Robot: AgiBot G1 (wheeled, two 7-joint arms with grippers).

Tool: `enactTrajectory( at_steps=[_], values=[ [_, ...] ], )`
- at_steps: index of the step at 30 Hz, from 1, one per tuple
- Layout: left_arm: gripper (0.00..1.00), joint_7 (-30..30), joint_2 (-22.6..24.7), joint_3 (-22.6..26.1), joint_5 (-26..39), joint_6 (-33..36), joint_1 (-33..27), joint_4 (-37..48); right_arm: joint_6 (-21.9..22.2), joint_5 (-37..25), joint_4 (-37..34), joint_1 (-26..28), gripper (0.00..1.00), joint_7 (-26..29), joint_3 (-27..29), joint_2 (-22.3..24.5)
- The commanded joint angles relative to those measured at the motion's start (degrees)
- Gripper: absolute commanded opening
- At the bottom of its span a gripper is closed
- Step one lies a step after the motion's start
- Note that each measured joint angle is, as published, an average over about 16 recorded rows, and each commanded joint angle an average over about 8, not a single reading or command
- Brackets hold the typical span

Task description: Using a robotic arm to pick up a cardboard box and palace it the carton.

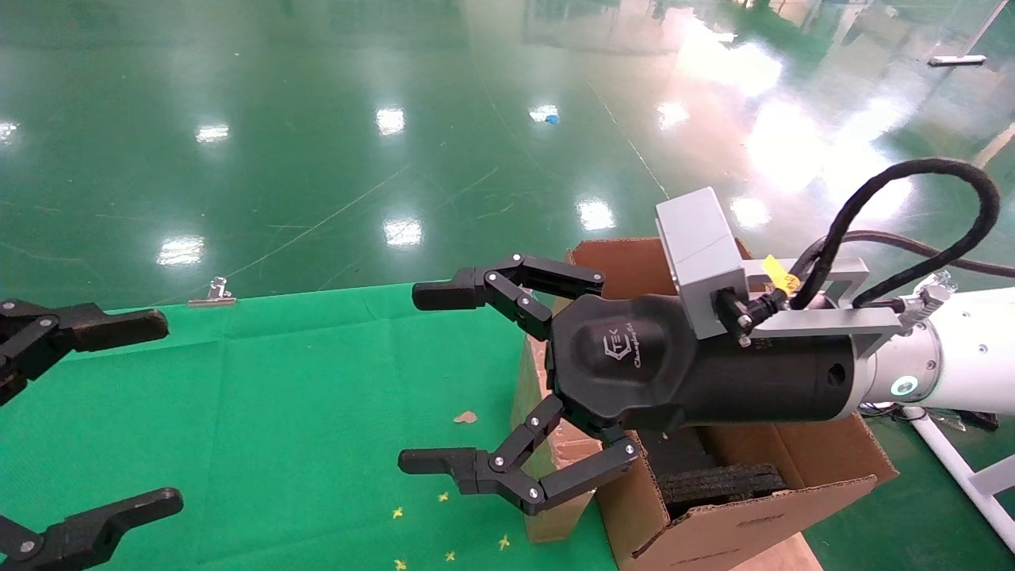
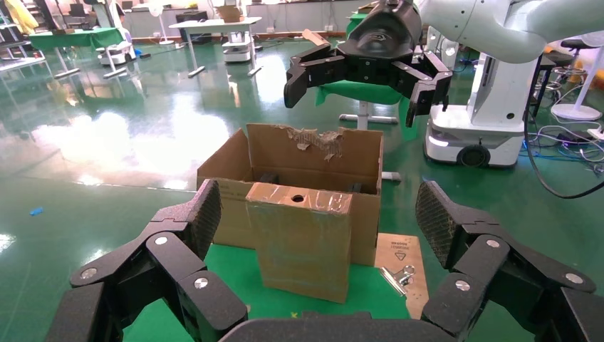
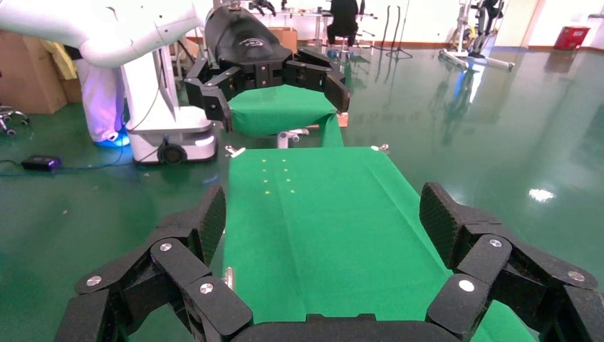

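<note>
Only leftward: cardboard box [image 2: 303,239] against carton [image 2: 313,153] (head-hidden)

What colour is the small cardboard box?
Brown, with glossy tape; the cardboard box shows best in the left wrist view.

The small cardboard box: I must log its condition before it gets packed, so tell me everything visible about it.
The cardboard box is a narrow brown slab standing upright on the green cloth, against the outer wall of the carton. Glossy tape wrinkles across its top face, which has one round hole. Nothing grips it: the left hand is open, facing it; the right hand hovers open above the carton.
</note>
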Motion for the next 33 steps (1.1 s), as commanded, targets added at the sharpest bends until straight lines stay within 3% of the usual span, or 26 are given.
enactTrajectory(
  at_steps=[1,13,18,24,33],
  values=[
    [1.00,0.00,0.00,0.00,0.00,0.00,0.00,0.00,0.00,0.00,0.00,0.00,1.00,0.00,0.00,0.00],
    [1.00,0.00,0.00,0.01,-0.01,-0.01,-0.01,0.01,0.01,-0.24,0.10,0.05,1.00,0.12,-0.13,0.03],
    [1.00,0.02,0.00,0.02,-0.01,0.01,-0.02,0.03,0.84,-3.82,1.64,1.52,1.00,1.51,-1.51,0.41],
    [1.00,0.04,0.00,0.05,-0.02,0.01,-0.03,0.05,0.37,-17.26,4.04,9.75,1.00,7.61,-8.21,-1.95],
    [1.00,0.06,-0.02,0.09,-0.05,0.00,-0.05,0.06,-4.12,-41.29,4.17,25.94,1.00,18.56,-25.34,-12.24]
  ],
)
